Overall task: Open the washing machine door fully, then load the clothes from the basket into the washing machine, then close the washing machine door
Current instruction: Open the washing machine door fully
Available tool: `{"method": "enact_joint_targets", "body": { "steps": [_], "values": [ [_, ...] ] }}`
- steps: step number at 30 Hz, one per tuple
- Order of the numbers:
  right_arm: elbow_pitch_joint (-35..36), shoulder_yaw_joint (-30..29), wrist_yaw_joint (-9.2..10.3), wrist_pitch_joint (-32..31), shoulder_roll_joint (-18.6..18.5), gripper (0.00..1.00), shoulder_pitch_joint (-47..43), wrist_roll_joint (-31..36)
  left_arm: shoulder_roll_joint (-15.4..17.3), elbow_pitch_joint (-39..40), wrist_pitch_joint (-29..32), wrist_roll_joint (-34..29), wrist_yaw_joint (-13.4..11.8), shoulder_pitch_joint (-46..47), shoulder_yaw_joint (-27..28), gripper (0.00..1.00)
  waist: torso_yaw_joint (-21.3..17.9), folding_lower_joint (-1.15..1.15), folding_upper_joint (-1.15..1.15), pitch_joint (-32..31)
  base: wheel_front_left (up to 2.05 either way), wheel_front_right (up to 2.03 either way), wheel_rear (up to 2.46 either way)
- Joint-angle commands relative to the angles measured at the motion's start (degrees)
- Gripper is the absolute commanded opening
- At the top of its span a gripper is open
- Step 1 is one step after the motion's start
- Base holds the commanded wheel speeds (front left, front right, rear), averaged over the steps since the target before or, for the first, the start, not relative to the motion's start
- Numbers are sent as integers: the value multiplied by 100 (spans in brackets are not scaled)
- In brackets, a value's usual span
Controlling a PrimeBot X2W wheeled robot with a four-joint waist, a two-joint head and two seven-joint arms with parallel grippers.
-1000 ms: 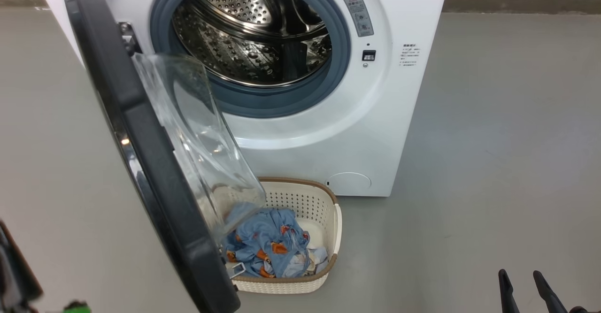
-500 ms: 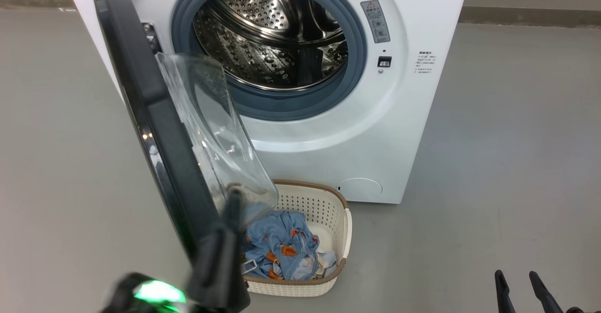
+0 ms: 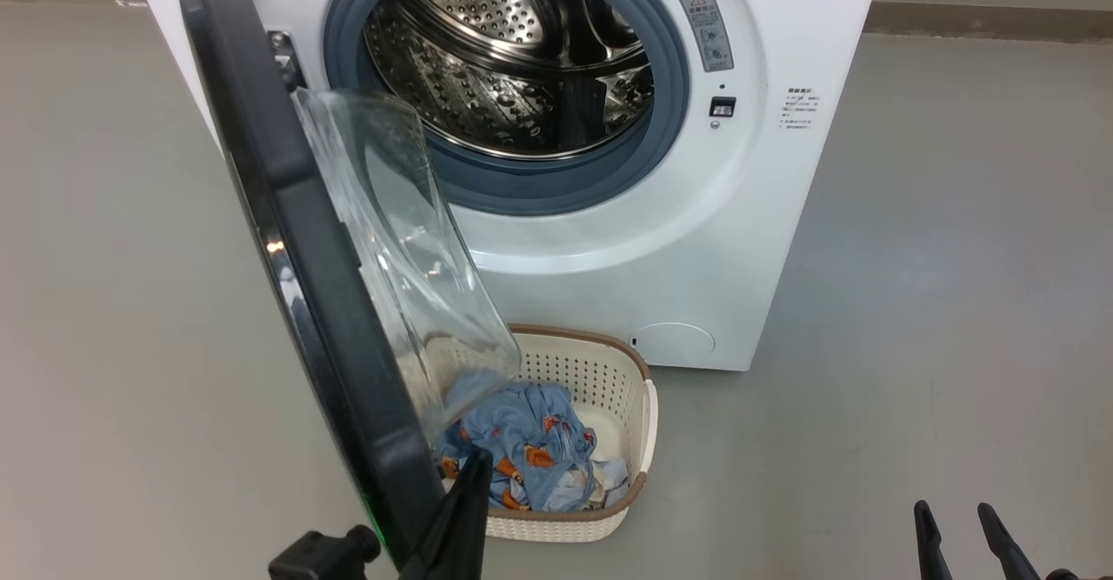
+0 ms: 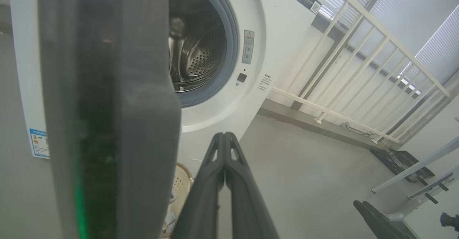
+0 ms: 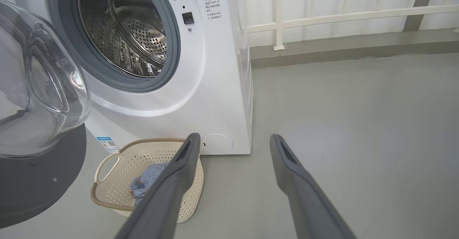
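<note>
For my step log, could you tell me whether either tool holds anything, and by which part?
Nothing is held: the left tool is shut empty beside the washing machine door, the right tool open.

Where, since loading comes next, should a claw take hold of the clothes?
Probably pinch the raised blue fold atop the clothes, coming down over the right side of the basket: the washing machine door overhangs its left, and the heap is loose.
</note>
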State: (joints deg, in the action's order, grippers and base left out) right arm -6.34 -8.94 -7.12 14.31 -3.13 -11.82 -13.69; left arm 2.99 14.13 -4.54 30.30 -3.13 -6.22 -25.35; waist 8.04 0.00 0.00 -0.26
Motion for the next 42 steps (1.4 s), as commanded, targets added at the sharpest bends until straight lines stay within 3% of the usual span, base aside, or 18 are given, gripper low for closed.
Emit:
{"method": "enact_joint_targets", "body": {
  "steps": [1,19,42],
  "values": [
    [132,154,-36,69,-62,100,62,20,-1,34,-51,51,-24,168,197,0,4,0,0,12,0,0,0],
    [86,154,-36,69,-47,100,73,18,-7,-377,-319,92,-314,372,212,0,130,0,0,36,0,0,0],
    [9,244,-36,69,-72,100,48,-21,15,-423,-513,109,-705,433,484,0,1116,0,0,47,0,0,0]
  ]
}}
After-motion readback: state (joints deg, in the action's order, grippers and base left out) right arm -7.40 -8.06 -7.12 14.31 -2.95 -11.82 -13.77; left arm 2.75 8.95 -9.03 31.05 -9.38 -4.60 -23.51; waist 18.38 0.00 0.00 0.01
